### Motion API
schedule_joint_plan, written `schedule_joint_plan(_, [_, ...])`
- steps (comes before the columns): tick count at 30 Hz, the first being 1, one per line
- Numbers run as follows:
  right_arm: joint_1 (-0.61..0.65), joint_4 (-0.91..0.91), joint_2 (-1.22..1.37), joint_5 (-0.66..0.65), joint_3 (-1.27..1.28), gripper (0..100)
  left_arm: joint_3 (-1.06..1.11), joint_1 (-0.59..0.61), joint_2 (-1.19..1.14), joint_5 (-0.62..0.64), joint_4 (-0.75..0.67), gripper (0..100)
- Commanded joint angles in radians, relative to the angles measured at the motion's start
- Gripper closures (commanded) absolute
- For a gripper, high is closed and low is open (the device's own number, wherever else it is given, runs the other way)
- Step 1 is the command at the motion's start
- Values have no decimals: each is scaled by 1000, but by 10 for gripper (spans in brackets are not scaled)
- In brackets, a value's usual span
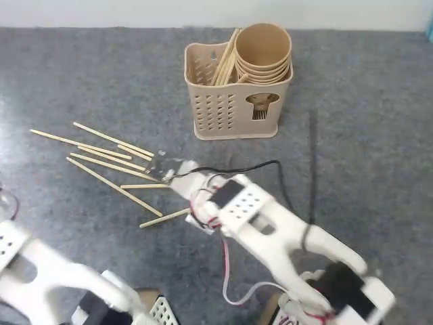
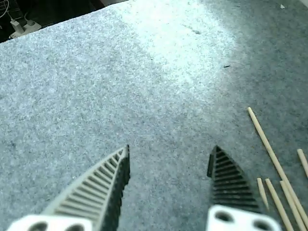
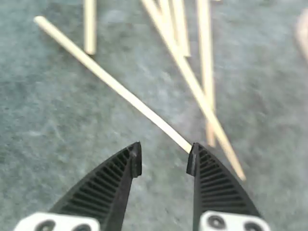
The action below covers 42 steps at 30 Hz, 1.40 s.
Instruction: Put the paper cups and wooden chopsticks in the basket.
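Note:
A beige perforated basket [image 1: 233,112] stands at the back of the grey mat, holding a stack of paper cups [image 1: 264,44] and a few wooden chopsticks [image 1: 226,61]. Several loose chopsticks [image 1: 115,188] lie scattered on the mat to the left. My right gripper [image 1: 164,168] hovers low at their near-right end. In the right wrist view it [image 3: 164,154] is open, with the tip of one long chopstick [image 3: 113,84] lying just by one finger, others crossing beyond. My left gripper [image 2: 171,159] is open over bare mat, with chopsticks [image 2: 269,148] off to one side.
A black cable [image 1: 270,166] runs from the right arm across the mat in front of the basket. The left arm's white body [image 1: 40,271] sits at the near left corner. Open mat lies to the right of the basket.

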State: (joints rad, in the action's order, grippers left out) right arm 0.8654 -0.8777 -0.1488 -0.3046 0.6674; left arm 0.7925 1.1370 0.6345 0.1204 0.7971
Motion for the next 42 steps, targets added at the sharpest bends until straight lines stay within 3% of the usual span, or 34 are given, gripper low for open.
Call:
schedule_joint_plan(1, [21,28,127,-23,-121,828,38,9,14,14,-94,748])
schedule_joint_plan(11, [18,12,375,-63,-273,834,117,9,12,15,-193,749])
schedule_joint_plan(16, [18,7,354,-58,-273,998,153,11,12,20,-187,750])
schedule_joint_plan(22, [18,-108,154,-52,-275,991,255,3,20,21,-187,750])
schedule_joint_plan(31, [16,-236,-395,-57,-276,991,351,-8,20,14,-155,750])
schedule_joint_plan(37, [-125,48,-627,-34,-296,991,404,-86,17,14,-189,750])
schedule_joint_plan(42, [-291,351,-590,149,-299,991,423,-149,12,14,-193,750])
